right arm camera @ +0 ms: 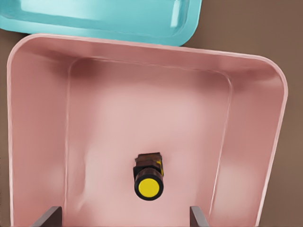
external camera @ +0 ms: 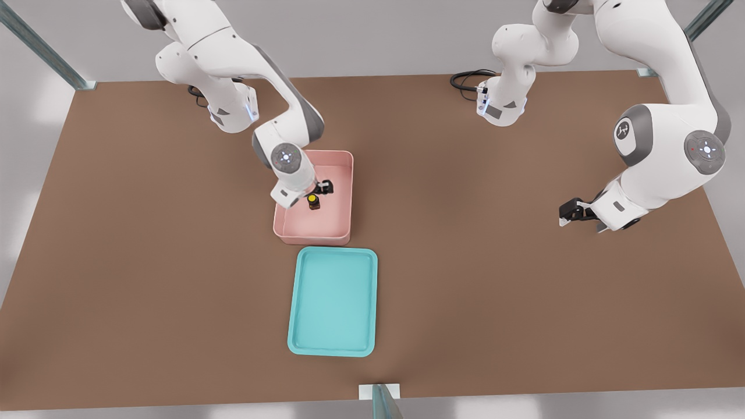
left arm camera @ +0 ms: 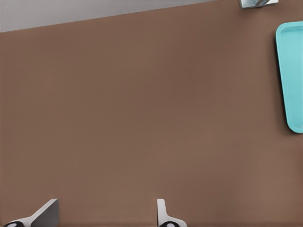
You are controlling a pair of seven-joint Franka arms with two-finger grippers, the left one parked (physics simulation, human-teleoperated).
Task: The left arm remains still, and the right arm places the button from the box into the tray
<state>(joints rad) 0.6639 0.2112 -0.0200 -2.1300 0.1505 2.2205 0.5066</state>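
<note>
The working arm's black two-finger gripper [external camera: 317, 190] hung above the pale pink rectangular plastic box [external camera: 343, 174], well over its floor, with its fingers spread wide; in the right wrist view the two fingertips [right arm camera: 47, 218] stood well apart on either side of the tiny push-button with a round yellow cap on a dark boxy base [right arm camera: 149, 177], neither of them touching it. The button [external camera: 314, 202] stood upright, cap up, on the pink floor, near the middle of the box and slightly toward the front view's left, at about six o'clock from the gripper and just beside it in the front view. The box [right arm camera: 265, 75] sat on the brown bench [external camera: 495, 279], with the shallow turquoise rectangular tray [external camera: 333, 348] at six o'clock from it in the front view, the two containers close together with a narrow strip of bench between their short ends. The tray [right arm camera: 109, 19] showed in the right wrist view just beyond the far wall of the box, and one long side of it [left arm camera: 291, 71] also appeared at about three o'clock in the left wrist view. The tray held nothing, and the button was still in the box.
</note>
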